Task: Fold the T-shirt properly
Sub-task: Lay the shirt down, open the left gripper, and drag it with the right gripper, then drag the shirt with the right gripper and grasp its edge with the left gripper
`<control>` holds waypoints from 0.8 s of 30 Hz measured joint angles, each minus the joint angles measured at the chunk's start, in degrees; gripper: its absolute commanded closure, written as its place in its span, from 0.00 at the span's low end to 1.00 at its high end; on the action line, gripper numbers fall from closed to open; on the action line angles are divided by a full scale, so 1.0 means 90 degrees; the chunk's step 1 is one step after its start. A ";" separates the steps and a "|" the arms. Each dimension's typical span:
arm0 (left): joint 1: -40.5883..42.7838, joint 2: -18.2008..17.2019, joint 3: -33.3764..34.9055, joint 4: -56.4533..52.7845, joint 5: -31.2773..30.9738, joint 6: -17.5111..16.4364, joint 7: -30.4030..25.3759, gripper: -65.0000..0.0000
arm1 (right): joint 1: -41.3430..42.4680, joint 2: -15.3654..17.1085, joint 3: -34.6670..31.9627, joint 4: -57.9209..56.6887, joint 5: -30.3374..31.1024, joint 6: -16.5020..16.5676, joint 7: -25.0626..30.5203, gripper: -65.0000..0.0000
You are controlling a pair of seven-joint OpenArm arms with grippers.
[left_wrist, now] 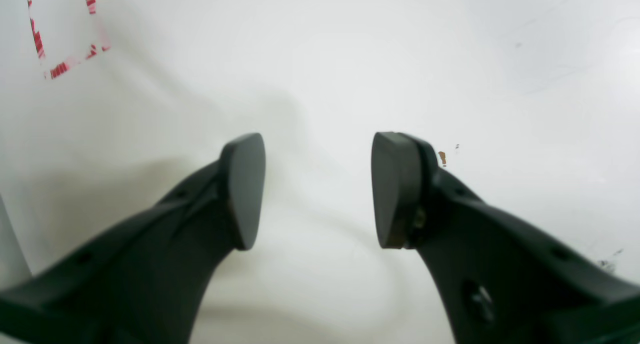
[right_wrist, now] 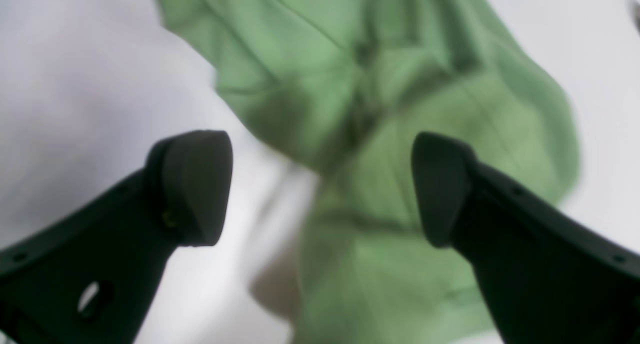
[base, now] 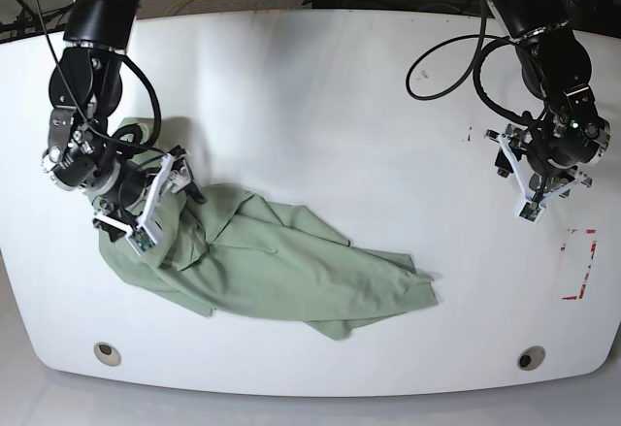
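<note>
progress: nothing folded yet. the t-shirt [base: 262, 266] lies crumpled in a long diagonal heap, not even spread flat. flattening plus every fold looks still to do.
shirt place: on the white table [base: 320, 86], toward its front edge, bunched thickest at the end under the right gripper [base: 155, 203], tapering away from it.
right gripper: hangs just over that bunched end, jaws spread wide, nothing between them; wrist view shows green cloth below the gap.
left gripper: [base: 543, 169] well away from the shirt, over bare table near the red tape marks [base: 579, 266]. jaws apart, gripping nothing.
fabric: pale sage green, soft limp knit, matte, deep creases and overlapping layers. collar and placket can't be picked out in the heap.
table: smooth, white, slightly glossy, rounded corners.
fingers: [left_wrist: 245, 189] black, flat rubbery-looking pads, rounded tips.
</note>
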 measured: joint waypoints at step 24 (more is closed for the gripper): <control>0.0005 0.0002 0.0005 0.0012 0.0000 0.0002 0.0002 0.52 | 0.2504 0.0075 -0.3847 -0.5770 -0.0296 -0.0034 0.3769 0.20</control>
